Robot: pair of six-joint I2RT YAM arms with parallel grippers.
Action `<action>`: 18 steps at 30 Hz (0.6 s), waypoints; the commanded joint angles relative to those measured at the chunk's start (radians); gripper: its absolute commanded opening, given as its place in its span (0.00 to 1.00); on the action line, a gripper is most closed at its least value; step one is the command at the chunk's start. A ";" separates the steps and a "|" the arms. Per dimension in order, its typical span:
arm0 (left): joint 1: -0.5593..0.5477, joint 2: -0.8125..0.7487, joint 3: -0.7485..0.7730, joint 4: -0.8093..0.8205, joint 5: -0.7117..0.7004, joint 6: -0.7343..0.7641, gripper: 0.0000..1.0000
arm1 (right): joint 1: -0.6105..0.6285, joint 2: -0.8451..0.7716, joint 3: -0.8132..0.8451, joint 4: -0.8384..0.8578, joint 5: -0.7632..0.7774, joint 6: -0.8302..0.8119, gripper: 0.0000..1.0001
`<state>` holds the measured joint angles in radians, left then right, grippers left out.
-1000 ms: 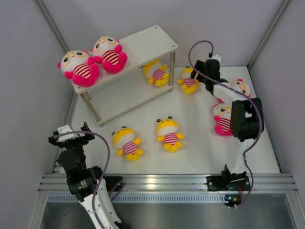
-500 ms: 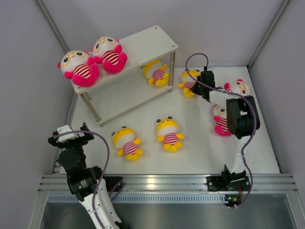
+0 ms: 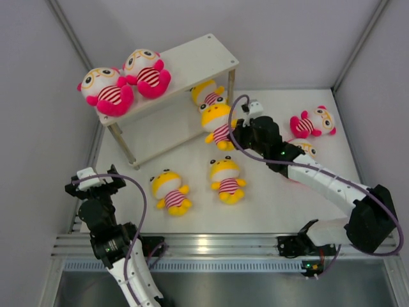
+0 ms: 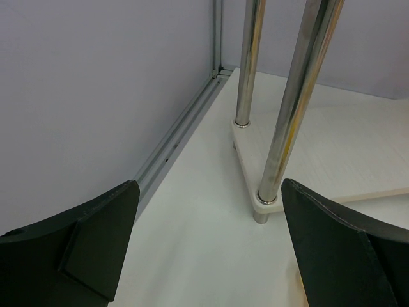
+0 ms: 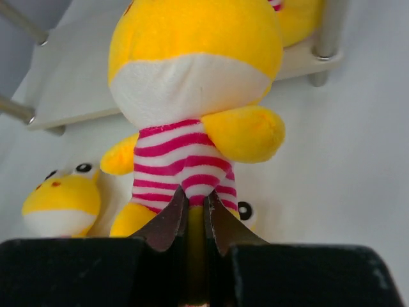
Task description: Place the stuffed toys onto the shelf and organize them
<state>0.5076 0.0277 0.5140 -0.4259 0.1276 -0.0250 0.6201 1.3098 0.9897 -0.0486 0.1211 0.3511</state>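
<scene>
My right gripper [image 5: 193, 195] is shut on the striped belly of a yellow stuffed toy [image 5: 192, 70], held clear of the table in front of the shelf's lower board [image 3: 167, 125]. In the top view that toy [image 3: 217, 120] hangs beside the right gripper [image 3: 235, 131]. Another yellow toy [image 3: 206, 93] lies on the lower board. Two pink toys [image 3: 108, 89] [image 3: 147, 71] sit on the top board [image 3: 198, 57]. Two yellow toys [image 3: 169, 190] [image 3: 225, 179] lie on the table. My left gripper [image 4: 209, 185] is open and holds nothing, near the shelf's left legs [image 4: 287, 115].
A pink toy [image 3: 312, 123] lies at the right of the table, and another toy [image 3: 308, 148] is half hidden under the right arm. Grey walls close in the left, back and right sides. An aluminium rail [image 3: 217, 243] runs along the near edge.
The right gripper shut on the yellow toy that lay right of the shelf and carried it left, to the front of the lower board. The left arm has not moved.
</scene>
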 commanded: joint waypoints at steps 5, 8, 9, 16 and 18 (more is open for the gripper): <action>0.006 -0.011 0.001 0.042 -0.029 0.008 0.99 | 0.182 0.167 0.167 0.099 -0.205 -0.135 0.00; 0.006 -0.011 0.000 0.041 -0.020 0.010 0.99 | 0.181 0.271 0.274 0.160 -0.172 -0.106 0.00; 0.006 -0.011 -0.002 0.042 -0.020 0.011 0.99 | 0.181 0.328 0.317 0.183 -0.164 -0.109 0.00; 0.005 -0.011 -0.003 0.042 -0.011 0.014 0.99 | 0.165 0.607 0.579 0.197 -0.084 -0.155 0.00; 0.005 -0.011 -0.005 0.042 -0.006 0.014 0.99 | 0.162 0.656 0.605 0.222 -0.048 -0.172 0.00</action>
<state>0.5079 0.0277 0.5137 -0.4252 0.1150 -0.0227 0.7929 1.9182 1.5185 0.0834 0.0025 0.2165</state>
